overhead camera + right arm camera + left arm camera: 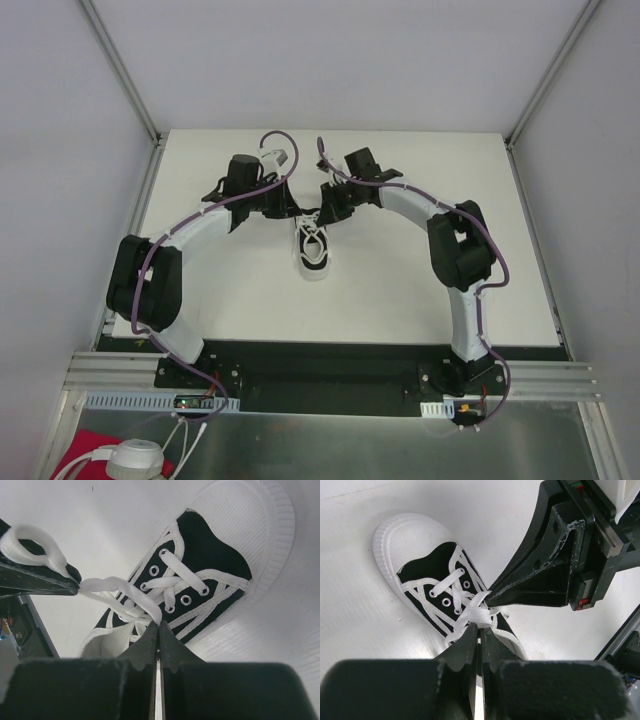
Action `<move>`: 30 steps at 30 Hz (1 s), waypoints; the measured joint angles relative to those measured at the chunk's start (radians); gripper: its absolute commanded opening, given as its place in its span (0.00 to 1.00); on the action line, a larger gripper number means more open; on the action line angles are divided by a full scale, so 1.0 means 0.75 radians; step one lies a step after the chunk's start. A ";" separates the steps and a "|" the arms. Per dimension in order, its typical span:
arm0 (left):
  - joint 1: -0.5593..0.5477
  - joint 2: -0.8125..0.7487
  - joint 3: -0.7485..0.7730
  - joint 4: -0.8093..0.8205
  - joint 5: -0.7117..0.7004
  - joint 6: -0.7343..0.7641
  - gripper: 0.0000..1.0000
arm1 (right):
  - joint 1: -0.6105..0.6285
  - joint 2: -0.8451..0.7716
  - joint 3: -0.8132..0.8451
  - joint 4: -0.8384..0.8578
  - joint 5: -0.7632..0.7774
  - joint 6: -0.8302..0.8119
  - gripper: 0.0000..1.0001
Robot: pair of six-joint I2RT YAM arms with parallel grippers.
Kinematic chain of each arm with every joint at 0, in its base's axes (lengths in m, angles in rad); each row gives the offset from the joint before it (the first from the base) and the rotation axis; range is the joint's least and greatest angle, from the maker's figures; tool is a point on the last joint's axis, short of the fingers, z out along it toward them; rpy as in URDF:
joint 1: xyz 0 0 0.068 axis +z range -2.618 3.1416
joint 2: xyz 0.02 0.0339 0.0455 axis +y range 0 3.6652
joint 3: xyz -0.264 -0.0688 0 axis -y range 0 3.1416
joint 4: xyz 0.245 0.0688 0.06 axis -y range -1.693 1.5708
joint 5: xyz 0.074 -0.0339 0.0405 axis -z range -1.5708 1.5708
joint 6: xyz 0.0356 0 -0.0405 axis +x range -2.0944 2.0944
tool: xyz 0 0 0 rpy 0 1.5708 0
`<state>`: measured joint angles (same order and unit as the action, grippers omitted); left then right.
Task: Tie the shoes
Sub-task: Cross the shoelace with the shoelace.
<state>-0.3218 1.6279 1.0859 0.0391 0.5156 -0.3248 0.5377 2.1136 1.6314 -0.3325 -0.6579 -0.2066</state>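
Observation:
The shoe is a small black sneaker with a white sole and toe cap; it lies mid-table with its toe toward the arms. Both grippers meet just above its far end. My left gripper is shut on a bunched piece of white lace over the eyelets. My right gripper is shut on a flat strand of lace that runs left to the left gripper's fingertips, where a lace loop sticks out. In the top view the left gripper and right gripper almost touch.
White table with white walls on three sides and metal corner posts. Purple cables arch over both arms. A black base plate and aluminium rail run along the near edge. A red cloth lies below it.

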 measured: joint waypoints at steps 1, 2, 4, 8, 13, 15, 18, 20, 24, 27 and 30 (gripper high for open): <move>0.000 0.000 0.000 0.000 0.000 0.000 0.00 | 0.000 -0.001 -0.006 0.008 0.006 0.001 0.01; 0.000 0.000 0.000 0.000 0.000 0.000 0.00 | 0.000 -0.002 -0.014 0.014 0.012 0.004 0.01; 0.000 0.000 0.000 0.000 0.000 0.000 0.00 | 0.000 -0.007 -0.041 0.040 0.031 0.013 0.01; 0.000 -0.002 0.000 -0.001 0.001 0.000 0.00 | 0.001 -0.048 -0.135 0.121 0.094 0.052 0.01; 0.000 -0.009 0.000 -0.001 0.002 0.000 0.00 | 0.035 -0.141 -0.272 0.252 0.229 0.103 0.01; 0.000 -0.011 0.000 -0.001 0.007 0.000 0.00 | 0.062 -0.175 -0.314 0.300 0.286 0.120 0.01; 0.000 -0.019 0.000 -0.001 0.009 0.000 0.00 | 0.107 -0.209 -0.347 0.342 0.379 0.127 0.01; 0.000 -0.025 0.000 -0.001 0.009 0.000 0.00 | 0.132 -0.222 -0.354 0.361 0.438 0.124 0.01; 0.000 -0.049 -0.013 -0.002 0.009 -0.001 0.00 | 0.187 -0.253 -0.367 0.386 0.589 0.106 0.01; 0.000 -0.071 -0.031 -0.002 0.008 -0.001 0.00 | 0.218 -0.275 -0.380 0.411 0.687 0.087 0.01; 0.001 -0.082 -0.048 -0.001 0.008 -0.007 0.00 | 0.244 -0.289 -0.399 0.446 0.810 0.067 0.01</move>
<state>-0.3214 1.5665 1.0496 0.0383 0.5213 -0.3298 0.7204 1.8965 1.3323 0.0017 -0.0505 -0.1566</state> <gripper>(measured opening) 0.008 0.018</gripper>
